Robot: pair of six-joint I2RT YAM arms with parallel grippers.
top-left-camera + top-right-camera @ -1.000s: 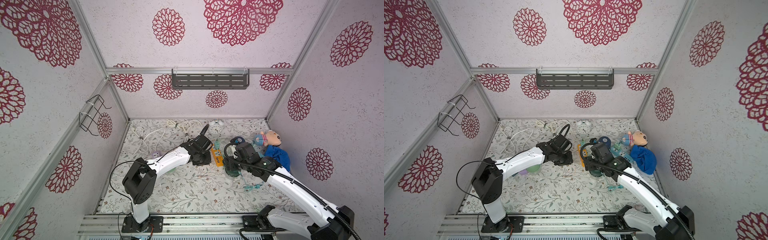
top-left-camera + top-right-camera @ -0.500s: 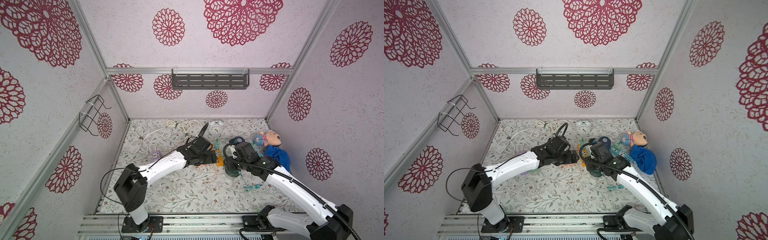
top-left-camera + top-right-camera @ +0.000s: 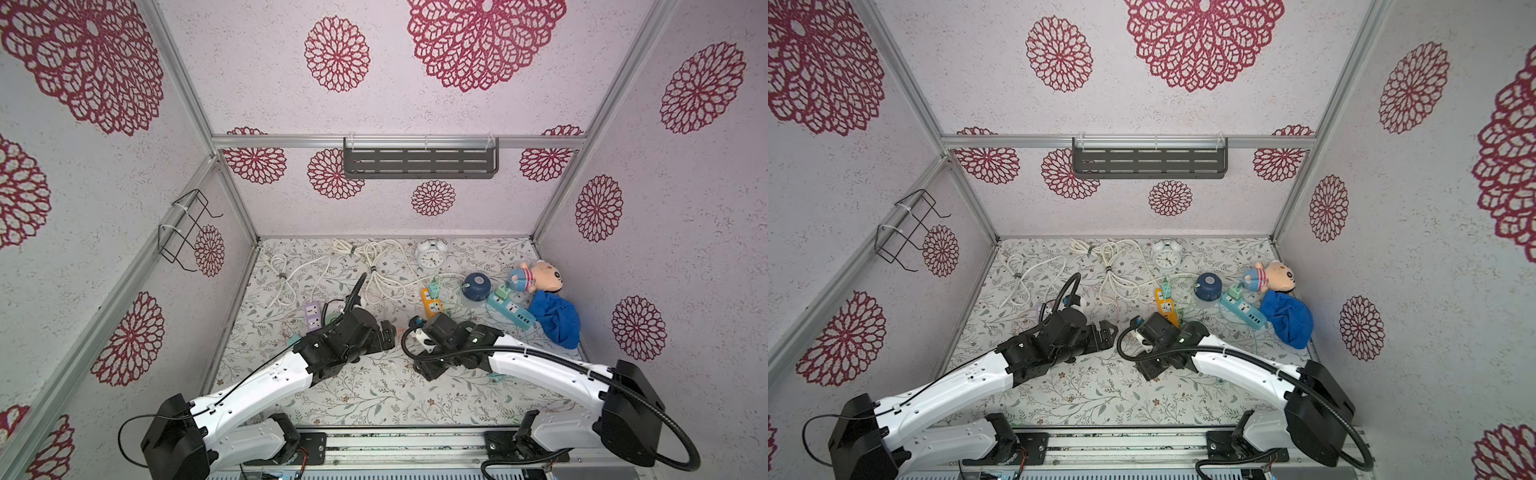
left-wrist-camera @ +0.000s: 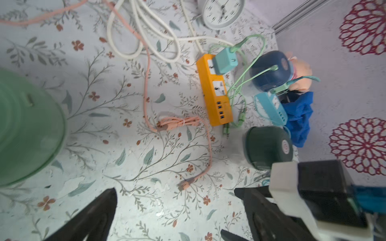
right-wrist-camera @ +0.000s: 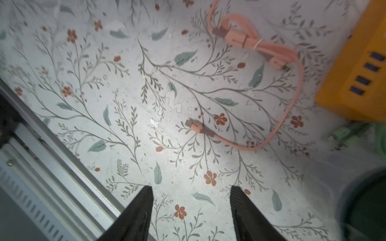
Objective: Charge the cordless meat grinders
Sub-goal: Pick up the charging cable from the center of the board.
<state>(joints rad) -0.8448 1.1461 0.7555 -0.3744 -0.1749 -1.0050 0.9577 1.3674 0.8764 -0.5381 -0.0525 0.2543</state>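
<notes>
In the left wrist view the mint green grinder fills one edge. The navy grinder has a green cable plugged into it, and the dark green grinder stands near the orange power strip. A loose pink cable lies on the floral mat, its free plug just ahead of both grippers. My left gripper is wide open and holds nothing. My right gripper is open too, over bare mat. In both top views the navy grinder shows, while the arms largely cover the two green ones.
A white alarm clock and coiled white cords sit at the back. A plush doll, a blue cloth and a blue power strip lie at the right. The purple strip is behind my left arm.
My left gripper has opened wide and moved up and to the left. My right gripper has swung off the dark green grinder, left and forward.
</notes>
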